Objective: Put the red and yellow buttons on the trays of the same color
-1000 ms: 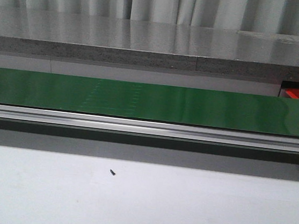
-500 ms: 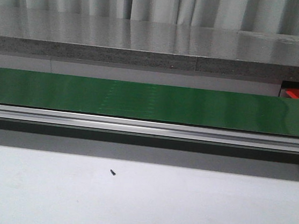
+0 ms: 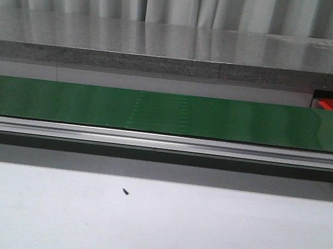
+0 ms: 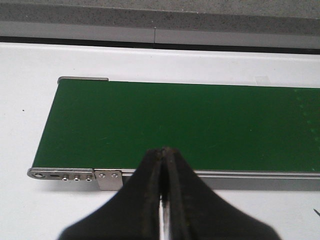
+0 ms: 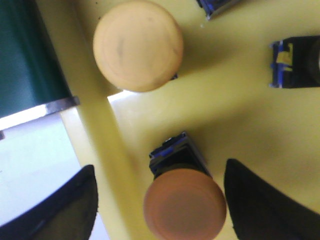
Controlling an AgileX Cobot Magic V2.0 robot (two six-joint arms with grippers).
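Front view gives you only the bare green conveyor belt [image 3: 168, 112] across mid-frame and a red tray at the right edge; no arms or buttons. Left wrist view shows the left gripper [image 4: 164, 165], fingers pressed together and empty, at bottom centre over the belt's near rail. Right wrist view alone shows the work: the right gripper [image 5: 160, 200], fingers spread wide, straddles an orange-red button [image 5: 184, 202] at bottom centre inside the yellow tray [image 5: 240, 100], a yellow button [image 5: 138, 45] upper left. Judging by colour, you're releasing or picking; next, check which tray it belongs in.

A long green conveyor belt [image 3: 168, 112] ran across the white table [image 3: 202, 231], a small dark screw [image 3: 126, 191] lay before it, and grey curtains [image 3: 168, 1] hung behind.
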